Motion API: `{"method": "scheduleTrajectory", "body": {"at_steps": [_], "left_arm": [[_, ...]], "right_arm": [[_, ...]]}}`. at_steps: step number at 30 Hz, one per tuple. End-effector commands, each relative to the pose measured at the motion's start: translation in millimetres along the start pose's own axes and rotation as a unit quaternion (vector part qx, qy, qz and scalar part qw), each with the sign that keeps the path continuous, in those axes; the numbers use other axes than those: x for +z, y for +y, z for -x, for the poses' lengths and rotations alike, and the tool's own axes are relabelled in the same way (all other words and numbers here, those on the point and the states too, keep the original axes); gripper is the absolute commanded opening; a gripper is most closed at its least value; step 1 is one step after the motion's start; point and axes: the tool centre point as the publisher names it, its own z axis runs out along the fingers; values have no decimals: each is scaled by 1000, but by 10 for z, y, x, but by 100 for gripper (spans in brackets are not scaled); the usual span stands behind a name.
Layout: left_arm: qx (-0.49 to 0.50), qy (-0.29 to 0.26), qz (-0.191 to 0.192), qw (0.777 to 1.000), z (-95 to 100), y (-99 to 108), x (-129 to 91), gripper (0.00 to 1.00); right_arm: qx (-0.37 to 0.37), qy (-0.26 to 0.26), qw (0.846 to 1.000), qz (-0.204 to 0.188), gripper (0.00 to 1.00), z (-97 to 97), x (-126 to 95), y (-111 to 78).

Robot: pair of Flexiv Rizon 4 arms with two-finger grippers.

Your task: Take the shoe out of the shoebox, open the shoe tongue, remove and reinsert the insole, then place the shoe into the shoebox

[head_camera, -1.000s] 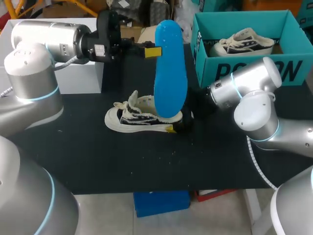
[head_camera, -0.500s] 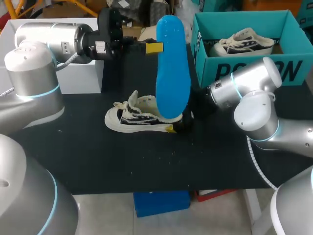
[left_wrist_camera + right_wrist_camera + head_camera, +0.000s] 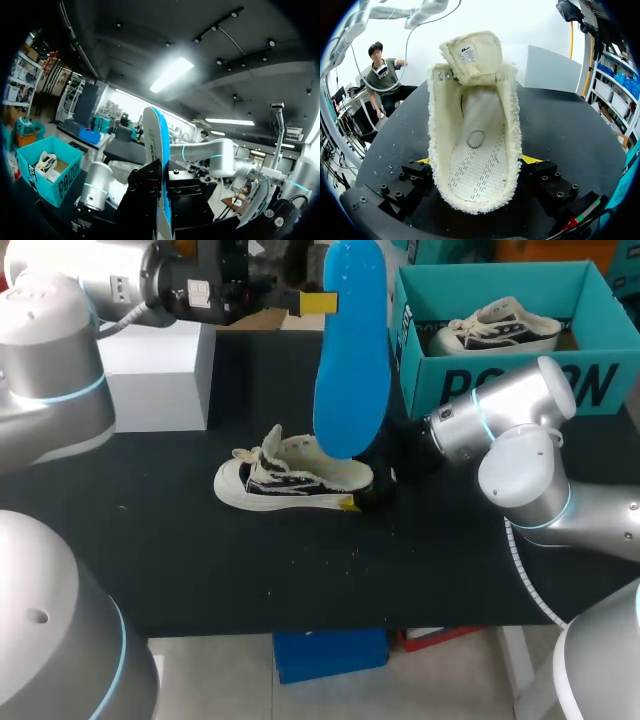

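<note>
Hiding the heel overhead, the insole (image 3: 350, 350) hung clamped in the left gripper (image 3: 322, 302); the right wrist view showed the right gripper (image 3: 477, 160) clamping the shoe (image 3: 290, 478).

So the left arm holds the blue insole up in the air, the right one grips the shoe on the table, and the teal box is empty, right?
The teal box is not empty: the head view shows a second shoe lying in it. The rest holds: left gripper holding the blue insole up, right gripper on the shoe on the table.
</note>
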Motion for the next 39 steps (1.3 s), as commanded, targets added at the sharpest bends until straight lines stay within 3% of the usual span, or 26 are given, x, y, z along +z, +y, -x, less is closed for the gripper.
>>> {"method": "scheduleTrajectory", "body": {"at_steps": [1, 8, 19, 21, 22, 23, 24, 29, 35, 39], "left_arm": [[2, -17, 5, 1000, -122, -95, 21, 0], [20, -30, 7, 999, -183, -246, -12, 0], [25, -35, 1, 999, -179, -245, -38, 0], [25, -35, 1, 999, -179, -245, -38, 0], [25, -35, 1, 999, -179, -245, -38, 0], [25, -35, 1, 999, -179, -245, -38, 0], [25, -35, 1, 999, -179, -245, -38, 0], [25, -35, 1, 999, -179, -245, -38, 0], [25, -35, 1, 999, -179, -245, -38, 0], [25, -35, 1, 999, -179, -245, -38, 0]], "right_arm": [[0, 0, 1000, -1, 0, 11, 24, -21], [0, 0, 1000, -1, 0, 11, 24, -21], [0, 0, 1000, -1, 0, 11, 24, -21], [-10, 10, 1000, -8, 20, 5, -13, -13], [-16, 15, 1000, -17, 40, 6, -44, -6], [-20, 18, 999, -27, 94, 8, -78, -1], [-25, 20, 999, -35, 100, 16, -118, -1], [-41, 35, 995, -79, 100, 41, -314, 26], [-31, 66, 983, -171, 100, 31, -442, 12], [-16, 54, 971, -231, 100, 4, -482, 22]]}}
